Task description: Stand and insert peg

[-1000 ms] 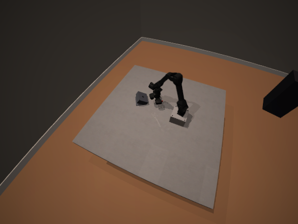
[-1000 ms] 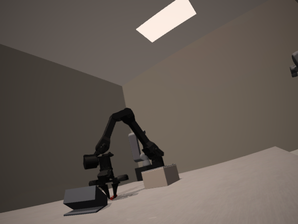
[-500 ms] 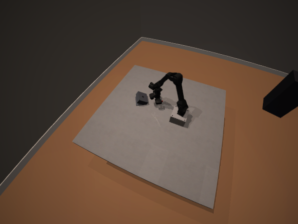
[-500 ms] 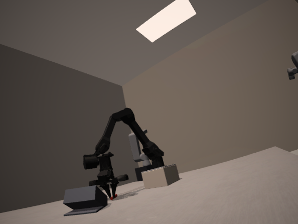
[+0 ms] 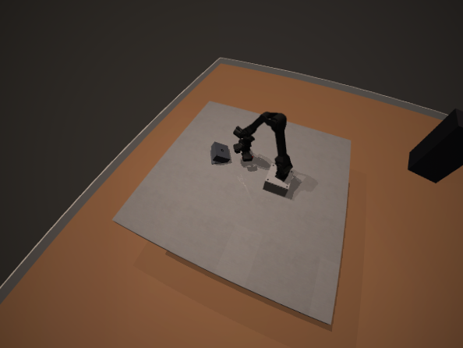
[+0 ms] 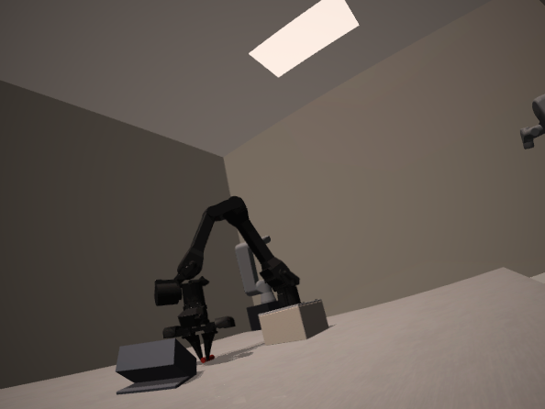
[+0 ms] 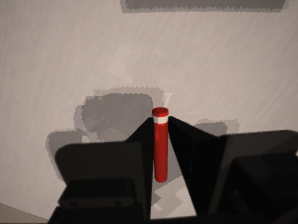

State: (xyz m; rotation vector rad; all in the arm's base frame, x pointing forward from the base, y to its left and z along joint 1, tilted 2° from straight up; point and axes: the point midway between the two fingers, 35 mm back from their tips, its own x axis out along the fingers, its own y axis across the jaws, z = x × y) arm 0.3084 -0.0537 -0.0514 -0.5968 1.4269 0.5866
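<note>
lifting the peg (image 6: 203, 359) (image 7: 161, 150) calls for a firm, level grip, then 1 slow pitch that brings the plain end down. the gripper (image 5: 248, 159) (image 6: 205, 359) (image 7: 160, 121) is clamped on the peg near its white band (image 7: 160, 120), low at the table (image 5: 187, 203) (image 6: 367, 367) (image 7: 45, 60). the peg's long axis lies roughly flat, banded end toward the sloped panel (image 5: 221, 153) (image 6: 147, 359), plain end toward the arm base (image 5: 276, 187) (image 6: 282, 326).

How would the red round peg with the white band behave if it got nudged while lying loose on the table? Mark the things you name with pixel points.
The red cylindrical peg (image 6: 211, 357) (image 7: 161, 150) would probably roll sideways, since its body looks round and smooth. It would likely stay stiff, as it looks straight between the black tapered gripper fingers. Stood on end, it might tip easily, being long and slim.
</note>
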